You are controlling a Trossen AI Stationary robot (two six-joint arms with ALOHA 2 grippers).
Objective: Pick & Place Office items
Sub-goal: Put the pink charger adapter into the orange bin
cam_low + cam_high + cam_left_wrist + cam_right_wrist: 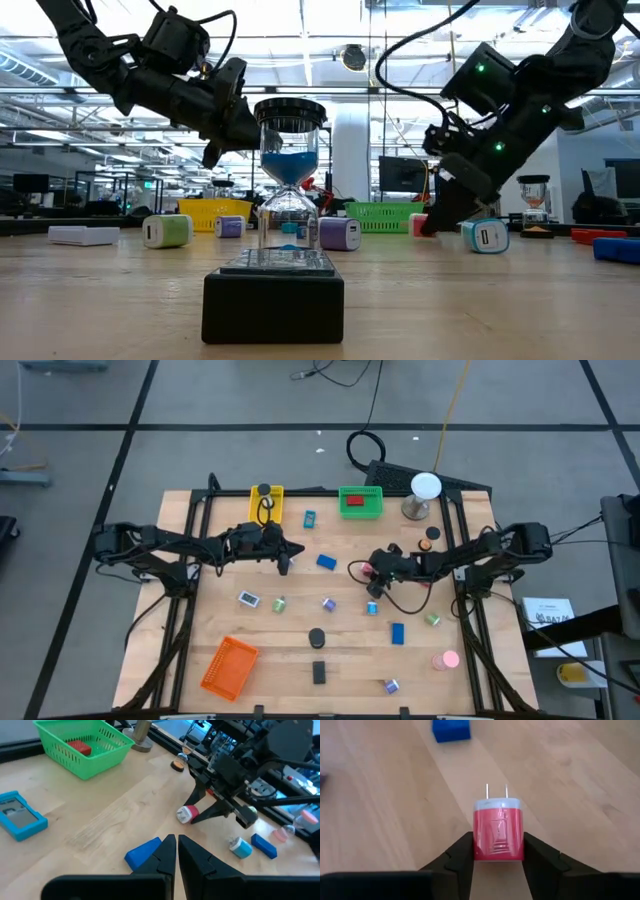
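Two prongs and an embossed, unreadable mark noted on red charger (498,831), pinched at mid-bench between right gripper (497,851) fingers; left gripper (176,851) pressed together, empty, above blue block (142,853); no legible writing anywhere.

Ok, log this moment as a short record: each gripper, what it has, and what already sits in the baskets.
right gripper: low over mid-table, fingers on either side of the red charger plug, prongs pointing away from the wrist
left gripper: shut, empty, above the blue block
green basket: holds a red item
yellow basket: holds a black round item
orange basket: nothing seen inside
loose items: scattered across the table
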